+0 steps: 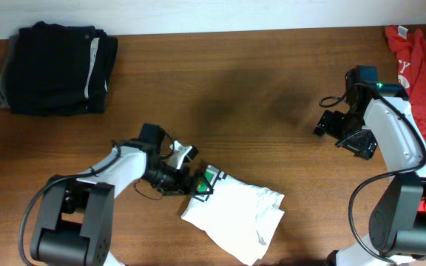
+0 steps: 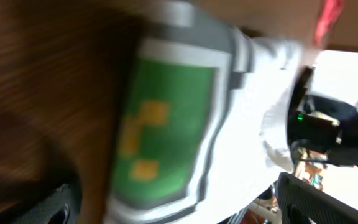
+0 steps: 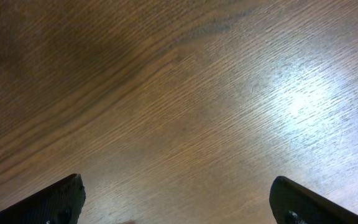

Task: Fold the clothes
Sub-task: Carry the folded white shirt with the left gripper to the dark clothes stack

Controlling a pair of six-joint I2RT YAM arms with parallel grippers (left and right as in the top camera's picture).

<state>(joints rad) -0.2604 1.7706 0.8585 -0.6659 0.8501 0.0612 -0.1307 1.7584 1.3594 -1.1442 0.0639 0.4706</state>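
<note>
The white T-shirt point(image 1: 237, 213) lies crumpled near the front edge of the table point(image 1: 257, 96), a little right of centre. Its folds are bunched, so sleeves and collar cannot be told apart. Its green print point(image 1: 210, 176) shows at the far left corner of the heap, partly covered by the left gripper point(image 1: 198, 186), which sits right at that corner.

The left wrist view is badly blurred. The print fills the middle of it as a green patch with yellow squares and a grey-and-white border, with white cloth running off to the right. The two dark fingertips point(image 2: 59, 205) show only at the bottom corners, set wide apart with the cloth between them. Whether they touch it is unclear.

The right gripper point(image 1: 325, 127) is well apart from the shirt, on the far right over bare wood. Its fingers point(image 3: 48, 202) are spread wide and cut off by the bottom corners.

A folded black pile point(image 1: 58, 70) sits at the far left. A red garment point(image 1: 420, 66) runs off the right edge.
</note>
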